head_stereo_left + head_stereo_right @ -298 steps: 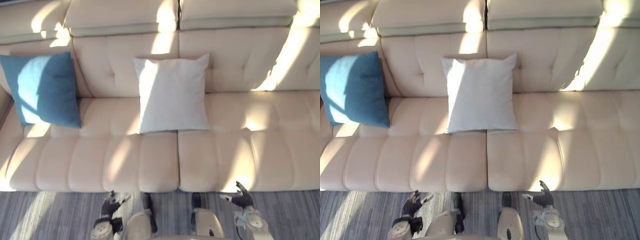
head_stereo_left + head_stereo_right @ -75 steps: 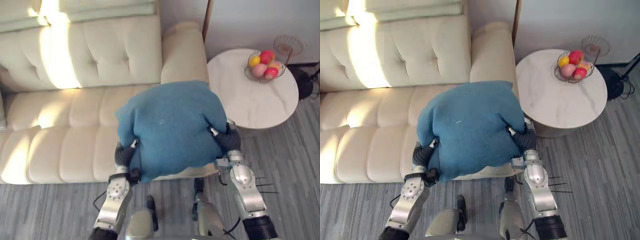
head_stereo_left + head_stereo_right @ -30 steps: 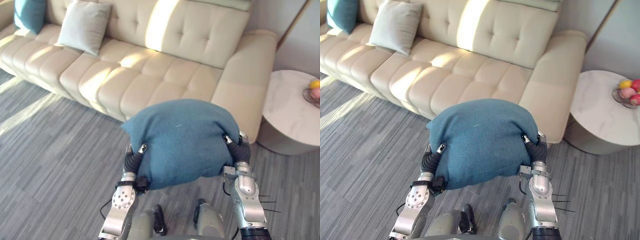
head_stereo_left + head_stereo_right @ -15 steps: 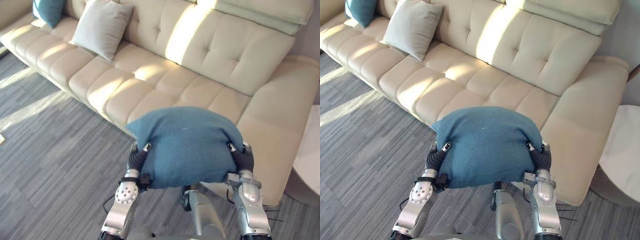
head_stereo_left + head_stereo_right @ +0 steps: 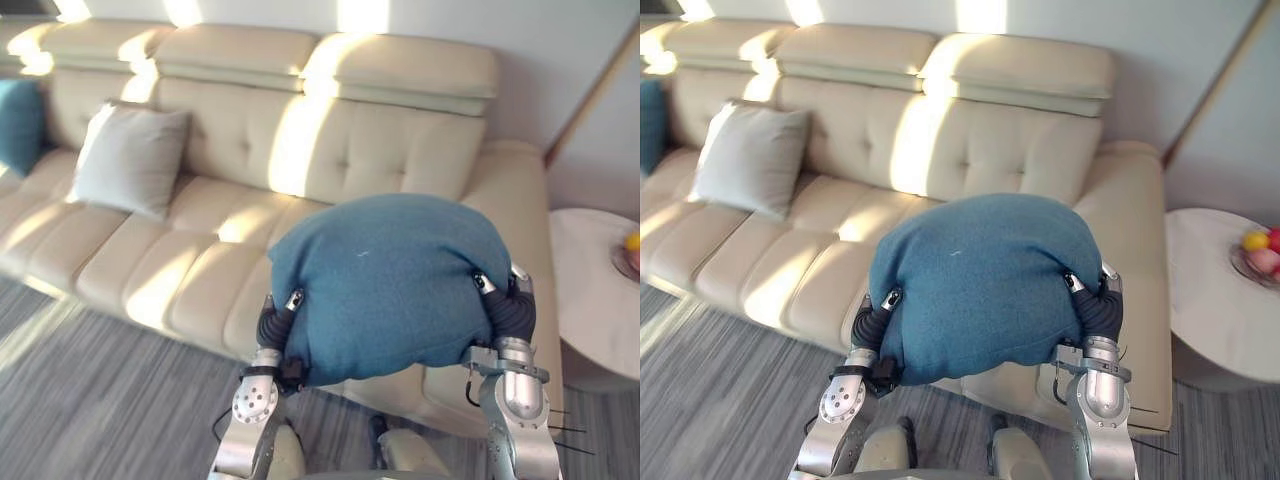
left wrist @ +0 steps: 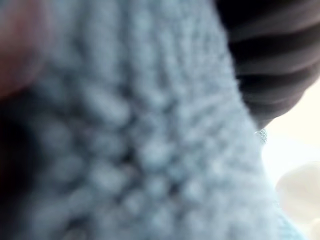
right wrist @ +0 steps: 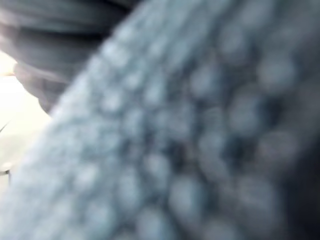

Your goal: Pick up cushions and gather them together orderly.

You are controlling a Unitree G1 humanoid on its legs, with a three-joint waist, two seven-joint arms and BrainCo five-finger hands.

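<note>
- Left hand [image 5: 272, 322] and right hand [image 5: 510, 310] grip the blue cushion [image 5: 390, 285] between them.
- Blue cushion hangs before the sofa [image 5: 380, 150].
- Grey cushion [image 5: 125, 160] leans on sofa's back.

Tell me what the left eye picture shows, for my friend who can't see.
The robot's left hand and right hand carry a big blue cushion between them, before a cream sofa. A grey cushion and a second blue cushion lean toward its left end; a round white table stands at the right.
</note>
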